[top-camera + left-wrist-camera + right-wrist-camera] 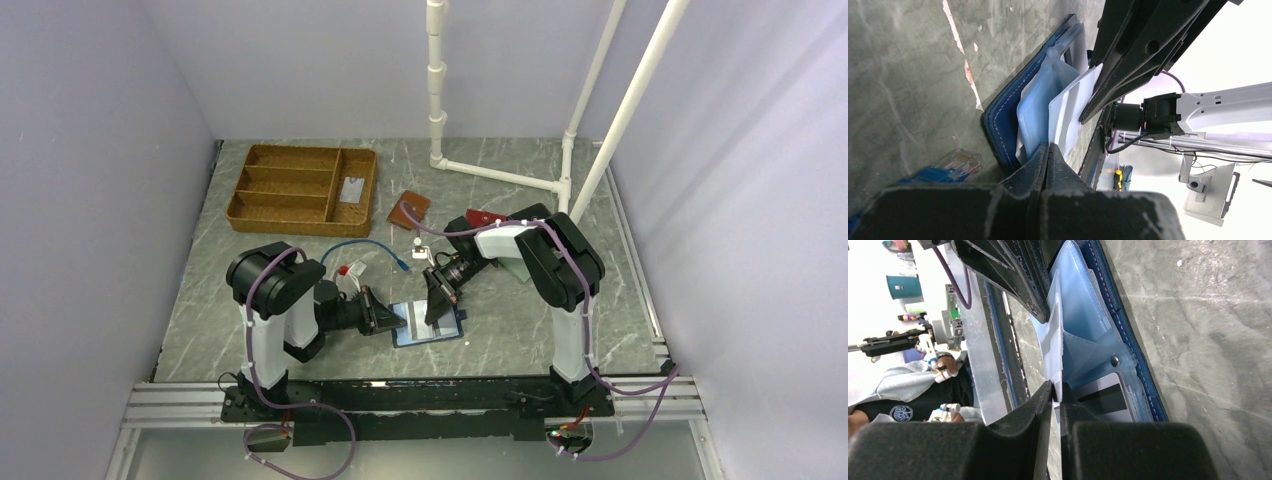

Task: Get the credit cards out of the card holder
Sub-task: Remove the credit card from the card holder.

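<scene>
At the far left of the table (600,330) sits a wicker tray (300,152), and one pale card (350,190) lies in its right-hand compartment. Just in front of the tray a blue cable (365,245) curls on the marble, its clear plug (960,162) close by the wallet's corner in the left wrist view. The left gripper (385,318) reaches low along the surface to the left edge of the card holder (445,330). Its claw (1048,147) is fully closed, tips together against the pale blue inner sleeves, though the view is too tight to tell whether a thin leaf of sleeve is caught between them. Further back lies a tan-brown wallet (410,208), well apart from the work. The card holder (998,120) lies open near the front middle of the table, navy outside down and glossy blue lining (1133,340) up. A white card (1068,110) stands partly raised out of its pockets. The right gripper (437,305) comes down on it from behind, claw (1057,390) closed to a sliver with the white card's (1054,347) edge pinched between the fingers. Another card with a dark stripe (1105,397) rests in a clear pocket beside the snap stud (1115,360). A red wallet (486,217) lies behind the right arm
</scene>
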